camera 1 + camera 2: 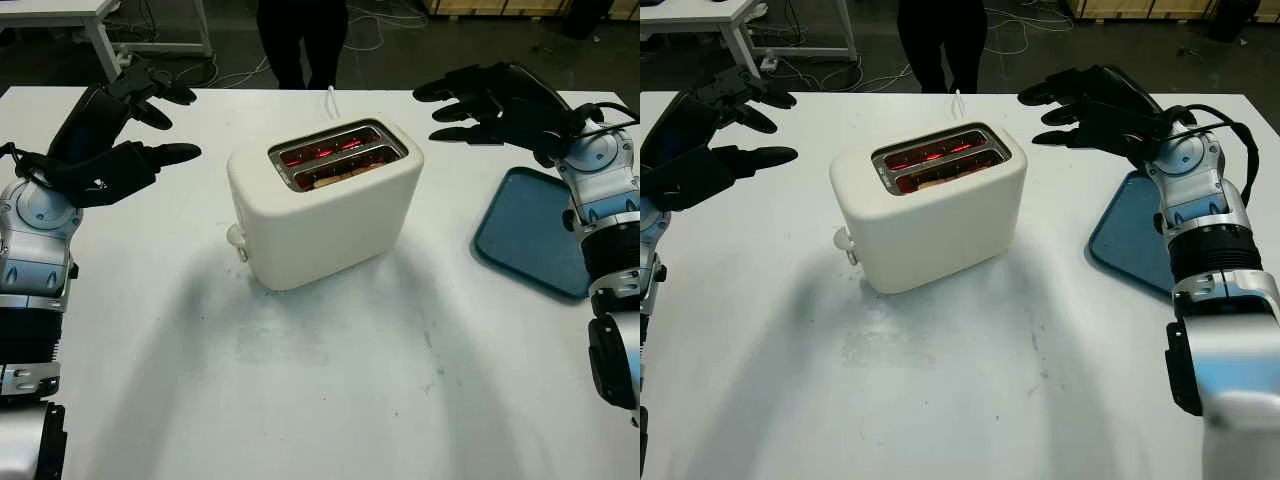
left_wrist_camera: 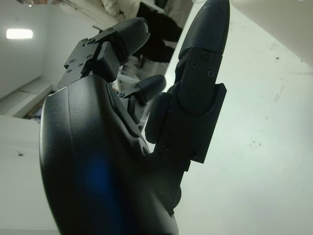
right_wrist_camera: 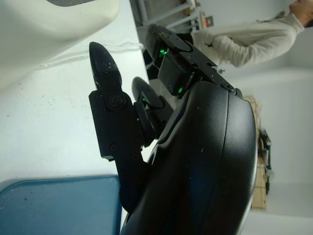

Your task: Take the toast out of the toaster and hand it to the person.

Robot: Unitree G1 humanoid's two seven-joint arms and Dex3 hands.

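Note:
A cream two-slot toaster [image 1: 320, 205] stands in the middle of the white table, its slots glowing red inside. A slice of toast [image 1: 340, 173] sits low in the nearer slot, its top edge just showing. My left hand [image 1: 140, 120] is open, raised above the table to the toaster's left. My right hand [image 1: 470, 105] is open too, raised at the toaster's right, over the far edge of the tray. Neither hand touches the toaster. A person [image 1: 300, 40] in dark trousers stands at the table's far side.
A blue tray [image 1: 530, 235] lies flat on the table at the right, under my right forearm. The toaster's white cord [image 1: 331, 98] runs off the far edge. A second white table [image 1: 60, 15] stands at the back left.

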